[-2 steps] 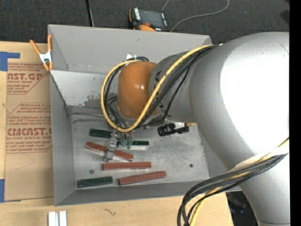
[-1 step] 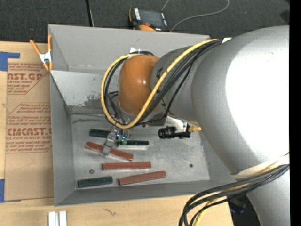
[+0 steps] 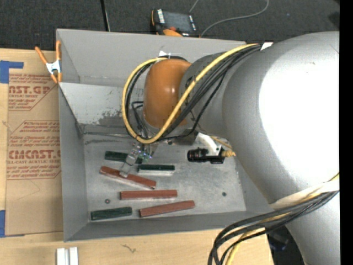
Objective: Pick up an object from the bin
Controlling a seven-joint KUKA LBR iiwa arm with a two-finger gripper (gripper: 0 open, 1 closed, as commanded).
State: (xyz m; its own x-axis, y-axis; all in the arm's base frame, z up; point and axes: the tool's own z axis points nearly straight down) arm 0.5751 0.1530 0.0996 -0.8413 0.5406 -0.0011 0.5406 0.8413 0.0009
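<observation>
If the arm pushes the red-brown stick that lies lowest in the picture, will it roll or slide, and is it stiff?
The red-brown stick looks flat and straight, so it would probably slide rather than roll. Its edges stay straight, so it is likely stiff. Lying flat on the bin floor, it may be hard to grasp.

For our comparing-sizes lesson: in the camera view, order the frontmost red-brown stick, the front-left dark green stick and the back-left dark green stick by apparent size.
1. Frontmost red-brown stick.
2. Front-left dark green stick.
3. Back-left dark green stick, though the gripper may hide its right end.
</observation>
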